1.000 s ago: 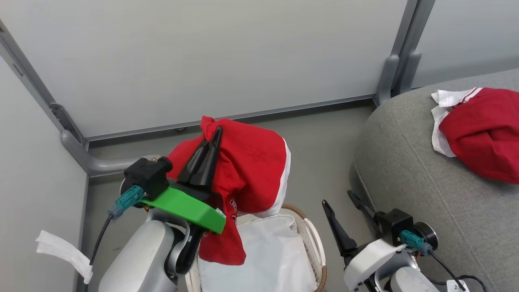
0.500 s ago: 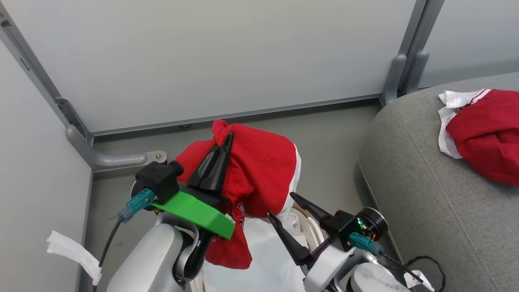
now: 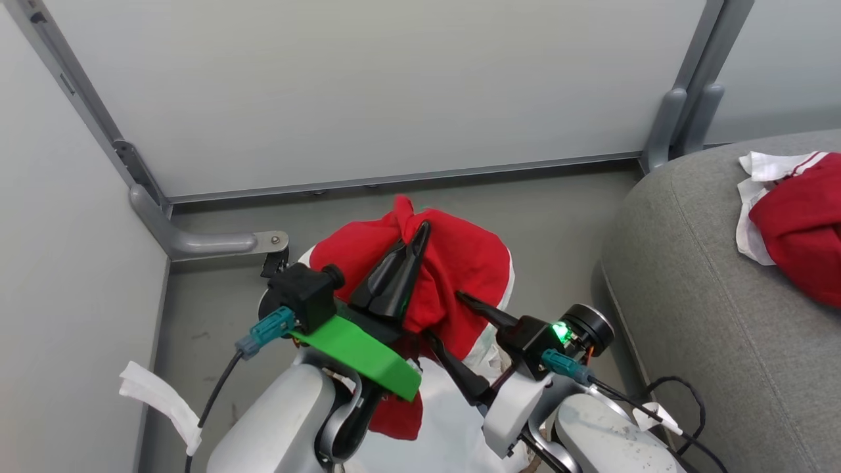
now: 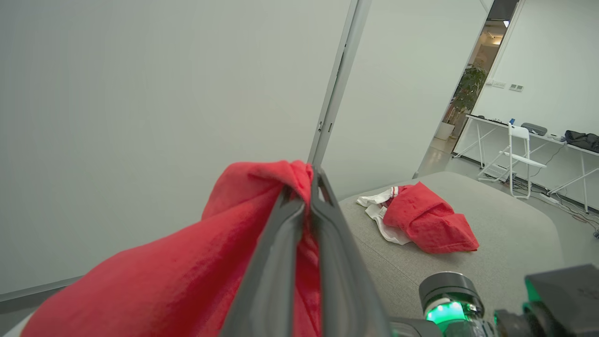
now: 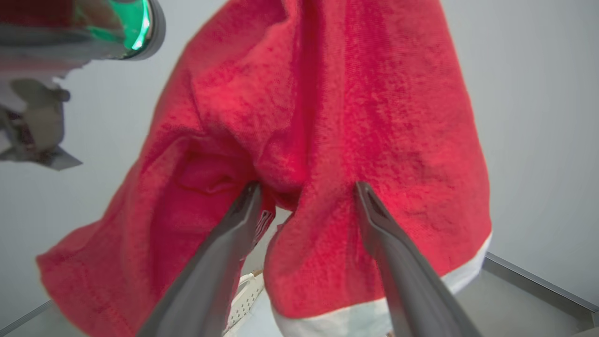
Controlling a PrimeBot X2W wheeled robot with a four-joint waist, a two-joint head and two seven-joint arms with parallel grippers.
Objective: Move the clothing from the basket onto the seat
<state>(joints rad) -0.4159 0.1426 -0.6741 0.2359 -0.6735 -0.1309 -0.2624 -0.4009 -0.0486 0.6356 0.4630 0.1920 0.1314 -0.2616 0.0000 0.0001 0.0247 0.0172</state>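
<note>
Left gripper (image 3: 420, 231) is pinching the clothing (image 3: 460, 263) tight, with its two dark fingers pressed together on a bunched fold at the top of the cloth. That clothing is bright red and soft and fuzzy. It is hanging down in a big loose lump in the air, with a white band showing along its bottom edge at 5 o'clock. It is hanging above the basket (image 5: 244, 292), and a bit of that white basket with holes is peeking out below the cloth in the right wrist view. The left arm is coming up from 6 o'clock in the head view, and its fingers are pointing toward 1 o'clock. A green part (image 3: 358, 355) is sitting on its wrist. The right gripper (image 3: 443, 315) is reaching in from 5 o'clock and pointing toward 10 o'clock. Its fingers are standing wide apart, with their tips right up against the lower part of the red cloth. A small green light (image 3: 560, 330) is glowing on its wrist. The big grey seat (image 3: 709, 295) is lying at 3 o'clock from the held cloth. Another red piece (image 3: 801, 223) with white trim is lying crumpled on top of it.
</note>
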